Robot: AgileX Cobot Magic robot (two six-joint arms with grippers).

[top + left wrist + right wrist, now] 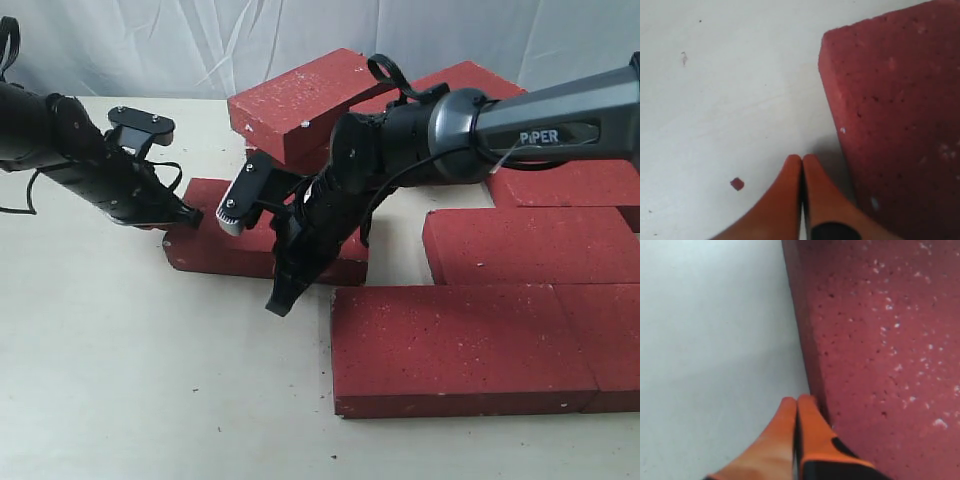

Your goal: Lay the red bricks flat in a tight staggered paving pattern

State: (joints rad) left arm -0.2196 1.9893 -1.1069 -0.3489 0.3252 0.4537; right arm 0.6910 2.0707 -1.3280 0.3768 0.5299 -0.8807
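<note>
Dark-red speckled rectangular paver bricks (450,345): lying flat on right side of pale tabletop (120,380) | tilted brick (300,95): propped on others at back | left gripper (801,160): orange fingers pressed together, empty, just beside end of lone left brick (210,252) | right gripper (796,401): fingers closed, empty, tips down beside a brick's edge
</note>
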